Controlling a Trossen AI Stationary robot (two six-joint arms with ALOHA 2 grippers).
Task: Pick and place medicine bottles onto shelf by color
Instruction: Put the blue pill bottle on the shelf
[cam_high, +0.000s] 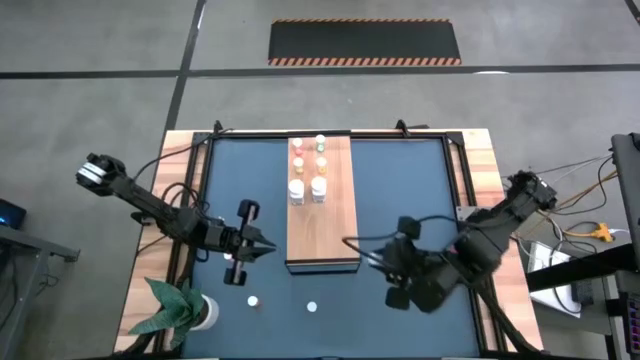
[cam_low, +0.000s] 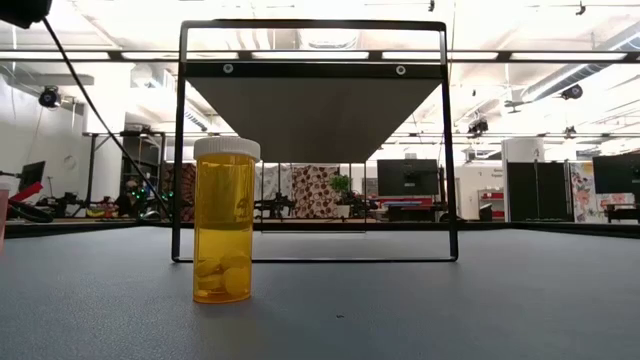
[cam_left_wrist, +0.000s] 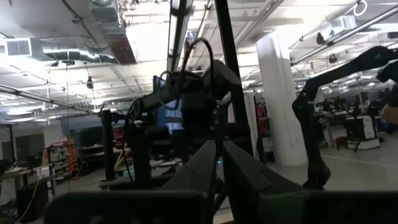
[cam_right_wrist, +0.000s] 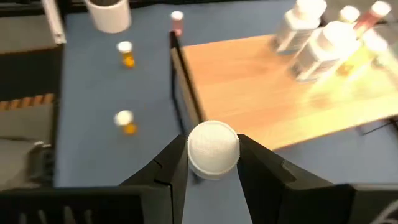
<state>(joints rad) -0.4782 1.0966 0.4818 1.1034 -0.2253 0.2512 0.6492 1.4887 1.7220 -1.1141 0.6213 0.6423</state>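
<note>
High view, left side first: left gripper (cam_high: 262, 249) just off the shelf's left long edge, near its front end, pointing toward the board. Left wrist view: fingers (cam_left_wrist: 205, 163) pressed together to a point, nothing between them; aimed at the room, no bottle visible ahead. Loose bottles near it on the mat: one just behind the fingertips toward the table front (cam_high: 236, 273), two further front (cam_high: 253, 299) and (cam_high: 312, 306). Potted plant (cam_high: 185, 310) at the front-left corner, not a target.

Middle: shelf (cam_high: 321, 215), long axis running away from the robot, dark edge at the near end. Sorted bottles (cam_high: 308, 170) clustered at the far end in two rows; near half bare.

Right side: right gripper (cam_high: 400, 262) just off the shelf's right edge near its front corner, nearer to the open board than the left one. Right wrist view: fingers (cam_right_wrist: 174, 171) part-open, clamped on both sides of a white-capped bottle (cam_right_wrist: 213, 148), upright, cap toward the lens; body colour hidden. From these fingers, bare shelf wood (cam_right_wrist: 261, 93) lies directly ahead and close, placed group (cam_right_wrist: 329, 37) further ahead along the board.

Judgement: carry phase; next move likely forward over the board edge toward the matching row, bottle kept upright. Risk: knocking placed bottles when setting down.

Low view: orange bottle with white cap (cam_low: 225, 220) standing upright on the mat, no gripper near it.
</note>
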